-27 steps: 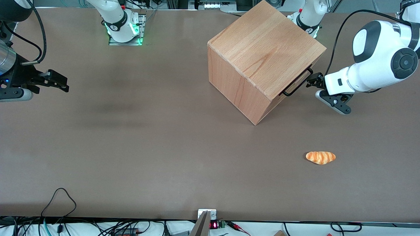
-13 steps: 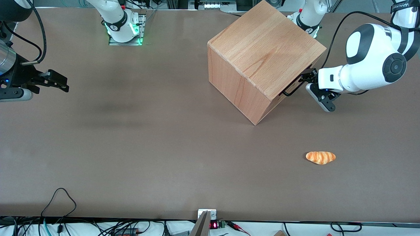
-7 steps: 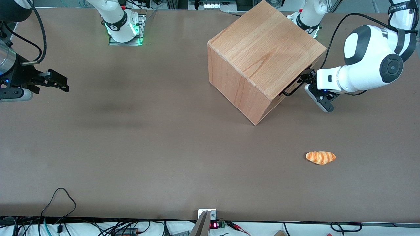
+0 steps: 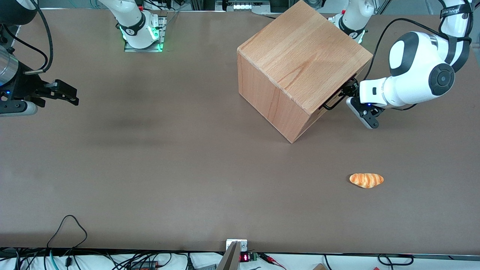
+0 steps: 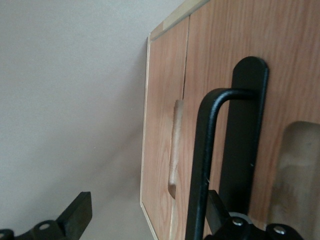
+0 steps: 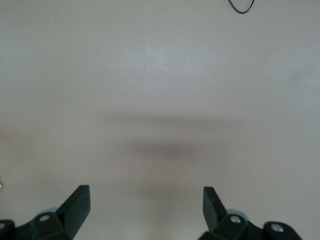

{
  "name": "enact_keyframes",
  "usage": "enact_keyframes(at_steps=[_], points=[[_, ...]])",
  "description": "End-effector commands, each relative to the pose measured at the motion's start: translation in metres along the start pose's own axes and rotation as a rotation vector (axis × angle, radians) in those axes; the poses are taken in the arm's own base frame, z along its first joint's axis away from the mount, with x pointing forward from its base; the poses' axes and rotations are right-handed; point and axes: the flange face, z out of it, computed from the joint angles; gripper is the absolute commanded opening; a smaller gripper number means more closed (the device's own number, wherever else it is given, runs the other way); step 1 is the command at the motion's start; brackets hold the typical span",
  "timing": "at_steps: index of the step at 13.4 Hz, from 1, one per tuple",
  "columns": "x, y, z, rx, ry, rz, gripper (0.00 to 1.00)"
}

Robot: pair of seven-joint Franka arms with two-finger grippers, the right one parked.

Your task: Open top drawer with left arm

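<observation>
Reaching: left arm [image 4: 416, 80] w/ gripper [image 4: 350, 92] at drawer handle [image 4: 335, 101].
Gripper: spread wide, holding nothing; one finger [image 5: 216, 207] under handle loop [image 5: 206, 150].
Drawer [image 5: 240, 75]: closed, cabinet [image 4: 300, 67] top, worktop [image 4: 168, 161] 1 o'clock.
Bread [image 4: 366, 180]: 4 o'clock.

A black band [image 4: 452, 11] on the left arm [image 4: 416, 80] carries white lettering that is only partly legible. A small unit [image 4: 244, 257] at the desk [image 4: 150, 168] edge nearest the front camera shows red digits, too small to read.

The gripper [image 4: 350, 95] sits at the top drawer [image 4: 339, 98] handle.
</observation>
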Motion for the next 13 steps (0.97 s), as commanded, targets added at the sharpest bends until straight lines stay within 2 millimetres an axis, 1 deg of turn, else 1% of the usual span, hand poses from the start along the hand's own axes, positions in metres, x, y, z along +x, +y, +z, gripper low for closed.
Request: enact_keyframes(at_steps=[1, 4, 7, 8, 9, 10, 12, 13], points=[[-0.001, 0.001, 0.003, 0.006, 0.047, 0.011, 1.00], [0.000, -0.003, 0.006, 0.011, 0.049, 0.006, 1.00], [0.000, -0.010, 0.014, 0.030, 0.057, -0.003, 1.00], [-0.001, -0.013, 0.013, 0.036, 0.064, -0.014, 1.00], [-0.002, -0.019, 0.010, 0.052, 0.083, -0.026, 1.00], [-0.005, -0.031, 0.008, 0.069, 0.104, -0.045, 1.00], [-0.016, -0.062, -0.001, 0.123, 0.166, -0.102, 1.00], [-0.020, -0.077, 0.000, 0.147, 0.186, -0.123, 1.00]])
